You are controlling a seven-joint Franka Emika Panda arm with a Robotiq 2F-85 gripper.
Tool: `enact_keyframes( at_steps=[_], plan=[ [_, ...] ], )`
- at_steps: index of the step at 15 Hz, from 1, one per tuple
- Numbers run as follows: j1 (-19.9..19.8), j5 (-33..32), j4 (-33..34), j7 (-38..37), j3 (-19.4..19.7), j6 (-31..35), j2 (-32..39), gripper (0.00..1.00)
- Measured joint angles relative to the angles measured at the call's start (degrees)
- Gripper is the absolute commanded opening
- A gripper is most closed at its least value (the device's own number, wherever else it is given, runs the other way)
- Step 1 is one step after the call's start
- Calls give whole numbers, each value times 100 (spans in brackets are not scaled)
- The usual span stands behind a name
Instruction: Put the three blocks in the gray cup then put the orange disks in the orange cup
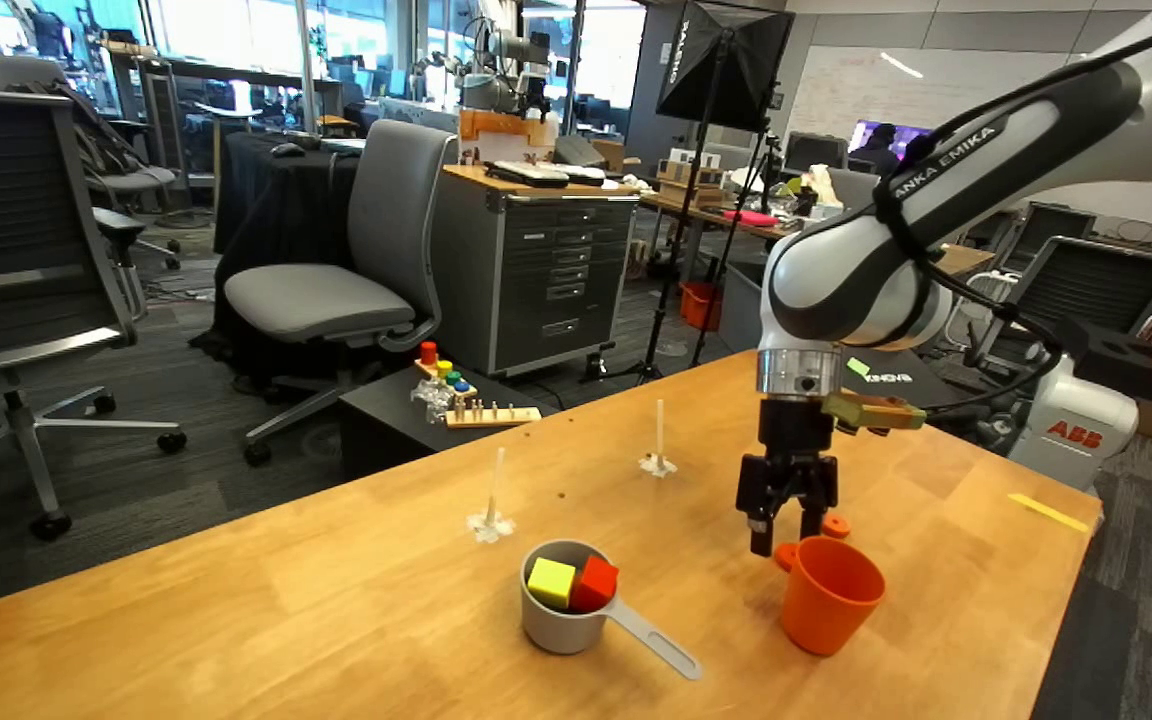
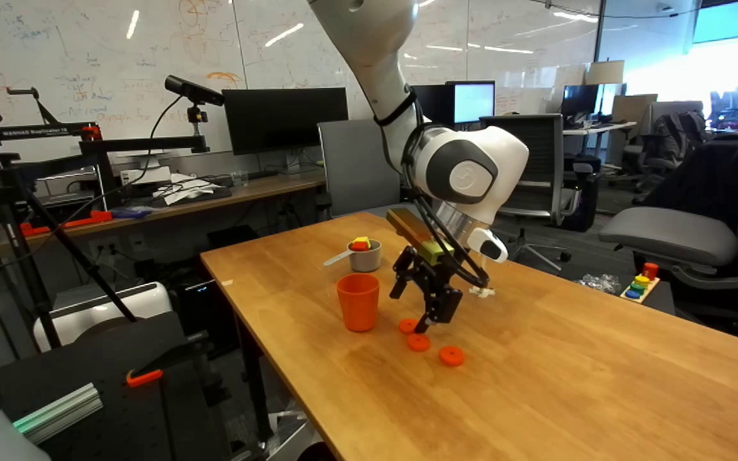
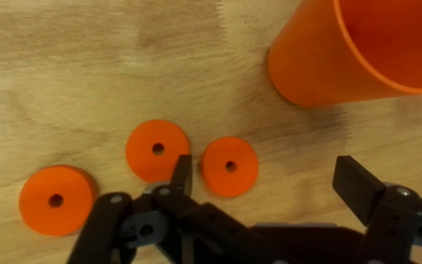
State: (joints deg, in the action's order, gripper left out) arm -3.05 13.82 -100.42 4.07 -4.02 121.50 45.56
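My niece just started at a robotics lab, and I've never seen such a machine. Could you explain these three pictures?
The machine is a jointed robot arm ending in a two-fingered tool. Two pictures come from cameras standing outside the robot, facing the table from different places. The close-up comes from a camera on the arm itself, looking down.

On the table stands a long-handled gray cup; a red block and a yellow block show inside it. Apart from it stands an orange cup, with three orange disks lying nearby, each with a central hole. Two thin sticks stand upright.

The tool is open and holds nothing; in the close-up, one disk shows between its fingers.
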Motion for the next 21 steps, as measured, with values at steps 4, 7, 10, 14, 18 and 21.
enact_keyframes(
  at_steps=[4,7,10,14,18,21],
  plan=[
    [-28,1,0,1,0,-50,4,49],
    [-58,1,2,2,5,-58,19,79],
    [-116,30,1,5,3,-74,20,68],
    [-137,39,-6,6,2,-78,24,100],
    [-148,58,-16,-5,2,-156,23,100],
    [-133,53,-33,-98,3,-168,-1,100]
  ],
)
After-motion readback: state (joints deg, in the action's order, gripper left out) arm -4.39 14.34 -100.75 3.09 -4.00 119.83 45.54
